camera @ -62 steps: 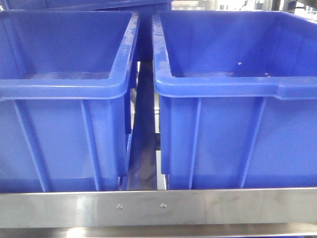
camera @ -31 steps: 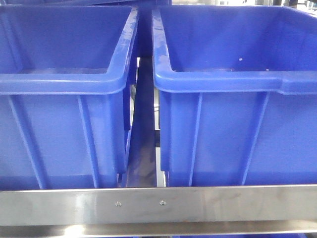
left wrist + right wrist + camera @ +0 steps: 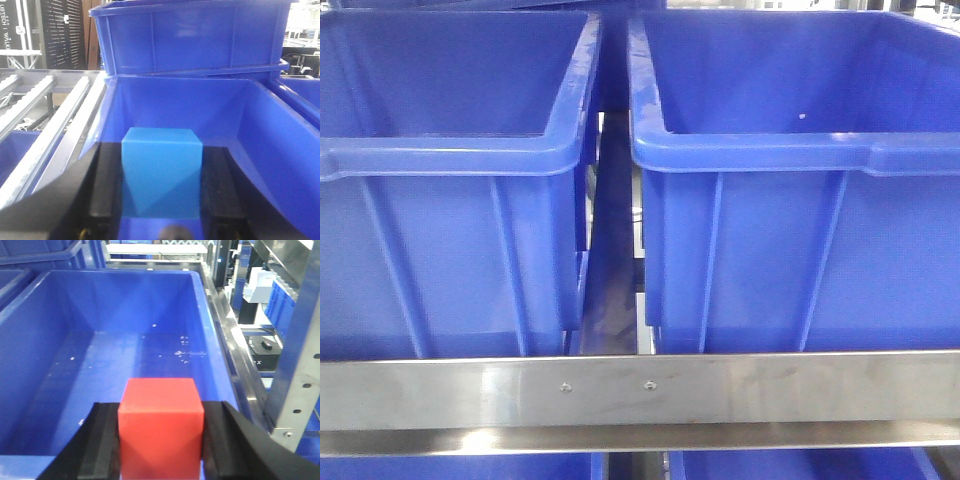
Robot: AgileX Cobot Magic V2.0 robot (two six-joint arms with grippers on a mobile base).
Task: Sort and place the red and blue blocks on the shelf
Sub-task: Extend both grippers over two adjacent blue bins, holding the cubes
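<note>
Red block (image 3: 161, 426), blue block (image 3: 161, 172), both clamped upright

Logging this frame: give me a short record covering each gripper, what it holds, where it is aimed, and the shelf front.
left gripper: shut on blue block, aimed into a blue bin
right gripper: shut on red block, aimed into a speckled bin
front view: left bin and right bin side by side, apart, behind shelf rail
screws: two, near the rail's middle
blocks released: neither
</note>
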